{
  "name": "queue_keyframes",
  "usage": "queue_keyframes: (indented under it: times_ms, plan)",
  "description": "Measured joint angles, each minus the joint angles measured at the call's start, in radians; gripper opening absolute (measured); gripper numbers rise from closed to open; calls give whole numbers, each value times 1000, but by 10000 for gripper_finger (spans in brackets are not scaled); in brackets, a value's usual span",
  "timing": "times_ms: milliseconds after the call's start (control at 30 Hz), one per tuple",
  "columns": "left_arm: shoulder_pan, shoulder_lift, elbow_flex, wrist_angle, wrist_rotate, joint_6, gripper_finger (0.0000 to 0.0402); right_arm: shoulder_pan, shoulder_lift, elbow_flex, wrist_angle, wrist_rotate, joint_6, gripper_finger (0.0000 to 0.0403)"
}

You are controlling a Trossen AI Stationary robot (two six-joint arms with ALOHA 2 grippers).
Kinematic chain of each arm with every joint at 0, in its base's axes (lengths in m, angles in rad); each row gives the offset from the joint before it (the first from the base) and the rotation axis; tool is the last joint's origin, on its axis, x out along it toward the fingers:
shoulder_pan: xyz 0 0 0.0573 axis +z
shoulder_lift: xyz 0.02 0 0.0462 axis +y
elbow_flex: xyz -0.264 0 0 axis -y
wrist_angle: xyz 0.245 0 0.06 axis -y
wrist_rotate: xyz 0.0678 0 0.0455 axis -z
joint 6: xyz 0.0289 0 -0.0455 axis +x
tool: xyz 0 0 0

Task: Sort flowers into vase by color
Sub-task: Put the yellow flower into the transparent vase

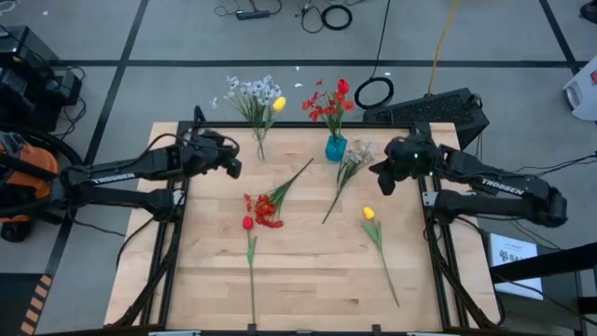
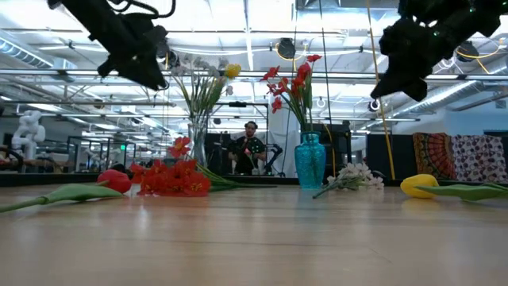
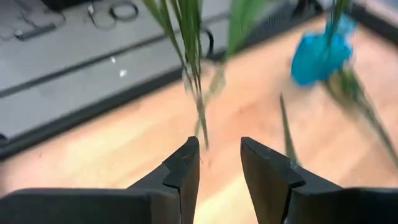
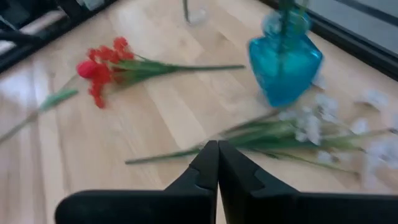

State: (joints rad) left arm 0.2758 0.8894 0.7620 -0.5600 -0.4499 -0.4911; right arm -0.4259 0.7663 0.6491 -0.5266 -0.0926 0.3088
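Observation:
A clear vase [image 1: 260, 146] at the far side holds pale white sprays and a yellow tulip [image 1: 278, 104]. A blue vase [image 1: 336, 147] holds red flowers [image 1: 328, 105]. On the table lie a red spray [image 1: 267, 207], a red tulip [image 1: 248, 224], a white spray [image 1: 354, 159] beside the blue vase, and a yellow tulip [image 1: 368, 214]. My left gripper [image 3: 217, 146] hovers open, left of the clear vase's stems [image 3: 198, 93]. My right gripper [image 4: 217, 147] is shut and hangs above the white spray [image 4: 292, 134], right of the blue vase [image 4: 285, 57]. Neither touches anything.
Both grippers [image 2: 151, 75] [image 2: 389, 83] hang well above the tabletop in the low view. Bare wood lies along the near edge [image 1: 308, 299]. Beyond the far edge are a small black box and cables on the floor. A person [image 2: 250, 147] sits far behind the table.

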Motion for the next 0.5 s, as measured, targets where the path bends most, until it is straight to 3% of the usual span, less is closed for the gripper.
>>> queue_keyframes:
  times_ms: [167,333,500]
  plan:
    - [-20,0,0,-98,32,-1,123,151,32,0,48,167,166,0]
    - [-30,0,0,-156,43,30,123,276,117,8,52,257,331,0]
    - [-30,0,0,-208,101,95,123,391,265,125,-8,383,447,0]
